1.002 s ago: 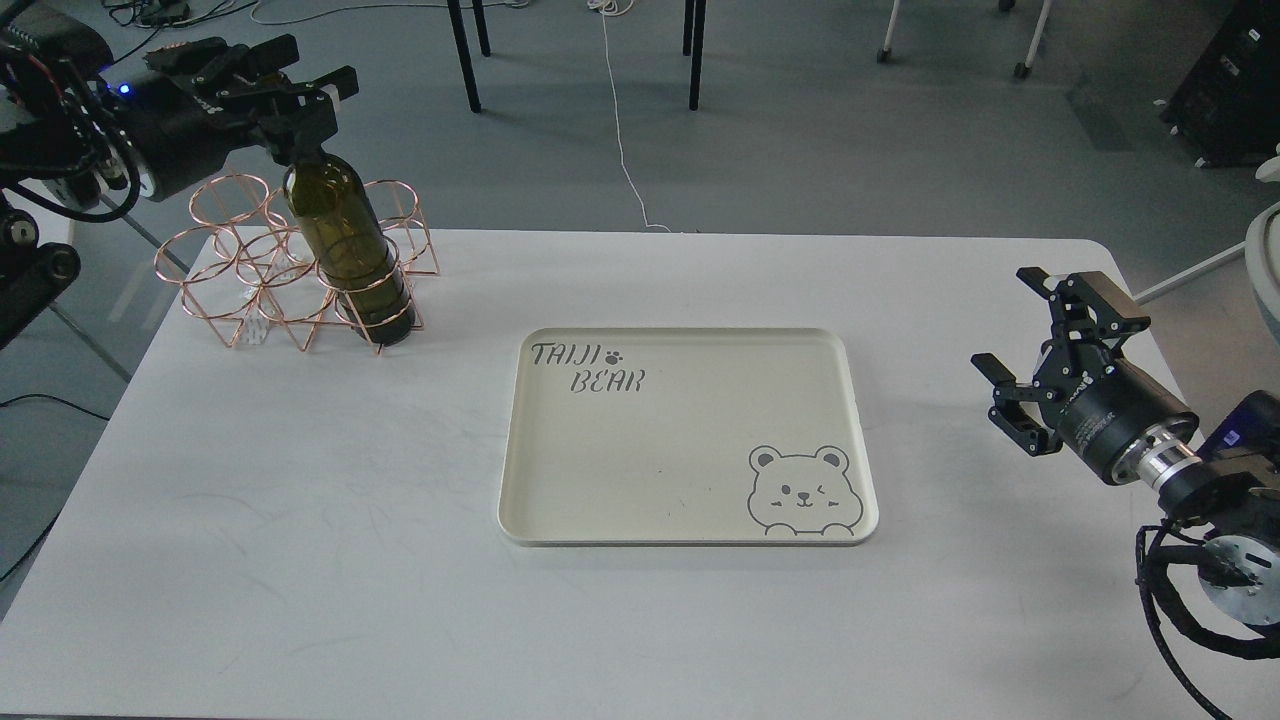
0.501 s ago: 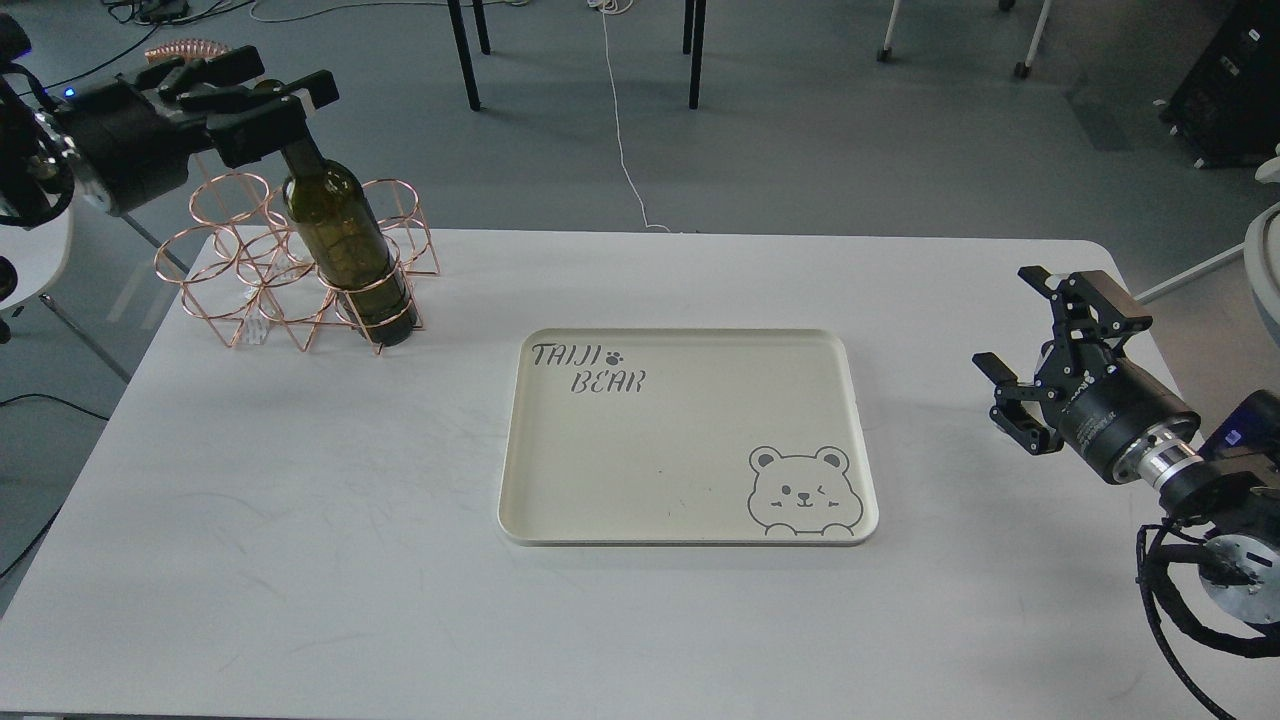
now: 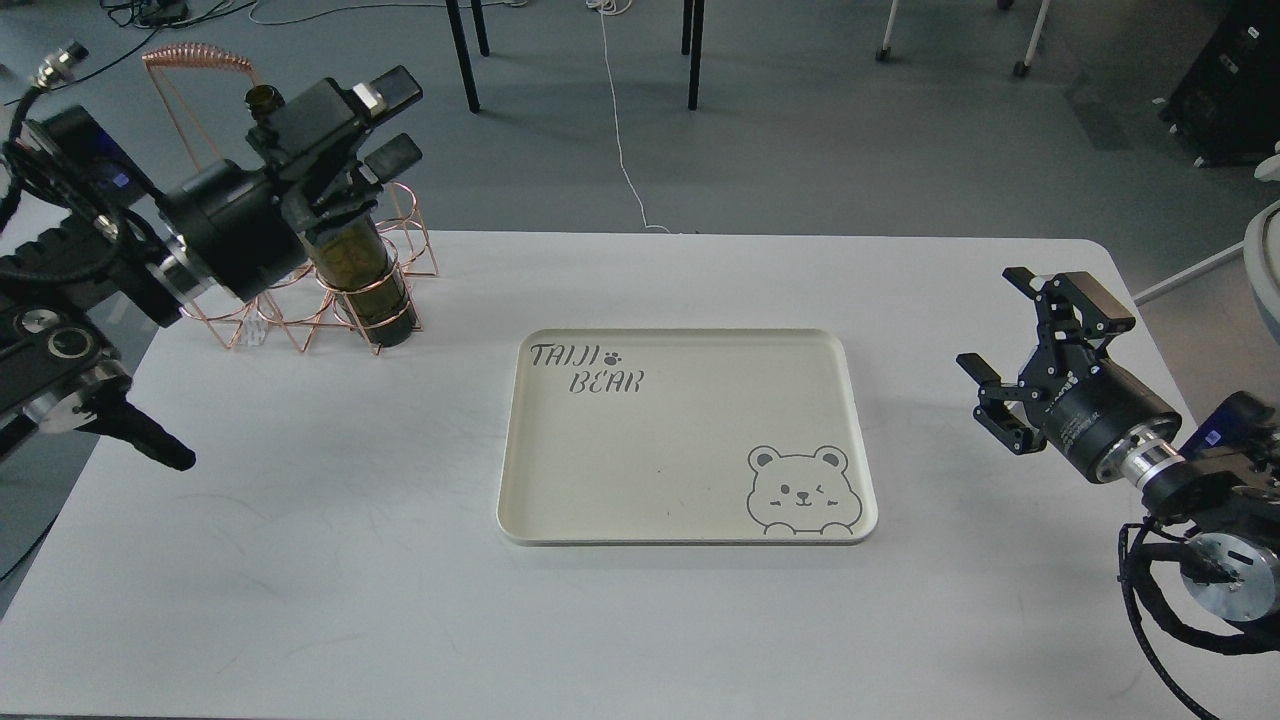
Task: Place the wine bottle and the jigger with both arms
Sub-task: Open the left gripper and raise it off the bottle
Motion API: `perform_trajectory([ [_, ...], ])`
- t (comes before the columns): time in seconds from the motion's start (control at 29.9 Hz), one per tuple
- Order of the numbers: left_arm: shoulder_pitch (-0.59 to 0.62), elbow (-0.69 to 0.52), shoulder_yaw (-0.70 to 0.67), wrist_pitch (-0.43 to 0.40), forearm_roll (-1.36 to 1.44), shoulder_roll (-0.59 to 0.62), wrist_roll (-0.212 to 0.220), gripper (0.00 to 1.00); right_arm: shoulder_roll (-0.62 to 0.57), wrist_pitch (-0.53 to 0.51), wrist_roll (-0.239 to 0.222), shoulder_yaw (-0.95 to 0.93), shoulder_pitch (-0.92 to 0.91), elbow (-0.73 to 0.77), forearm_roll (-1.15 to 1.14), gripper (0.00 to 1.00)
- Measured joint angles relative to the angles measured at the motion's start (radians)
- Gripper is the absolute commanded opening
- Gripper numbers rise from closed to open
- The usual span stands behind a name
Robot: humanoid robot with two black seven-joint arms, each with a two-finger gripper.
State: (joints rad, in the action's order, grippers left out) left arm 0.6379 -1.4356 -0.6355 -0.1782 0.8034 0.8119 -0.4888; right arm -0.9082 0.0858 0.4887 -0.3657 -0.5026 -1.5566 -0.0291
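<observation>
The wine bottle (image 3: pixel 372 282), dark olive-green, stands upright in a copper wire rack (image 3: pixel 243 332) at the table's back left. Its mouth (image 3: pixel 262 97) shows above my left arm; the neck is hidden behind my arm. My left gripper (image 3: pixel 391 124) is in front of the bottle's upper part, its fingers apart and pointing up and right, with nothing between them. My right gripper (image 3: pixel 991 320) is open and empty over the table's right side, to the right of the tray. The jigger is out of view.
A cream tray (image 3: pixel 520 500) printed with "TAIJI BEAR" and a bear face lies at the middle of the white table (image 3: pixel 300 560). Chair legs and cables are on the floor beyond the table's far edge.
My left arm has swung to the right: its gripper left the bottle's neck top and now sits in front of the bottle, turned. The right gripper shifted slightly left. The bottle stays in the rack.
</observation>
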Motion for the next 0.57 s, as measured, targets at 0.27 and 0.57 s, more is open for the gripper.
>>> perform_trajectory([
  [0.27, -0.251, 0.016, -0.245, 0.001, -0.004, -0.269, 0.038, 0.99, 0.059, 0.0, 0.0, -0.021, -0.001, 0.083, 0.0, 0.99],
  [0.57, -0.44, 0.024, -0.368, -0.008, -0.003, -0.397, 0.113, 0.99, 0.073, 0.0, 0.0, -0.027, -0.002, 0.095, 0.0, 0.99],
])
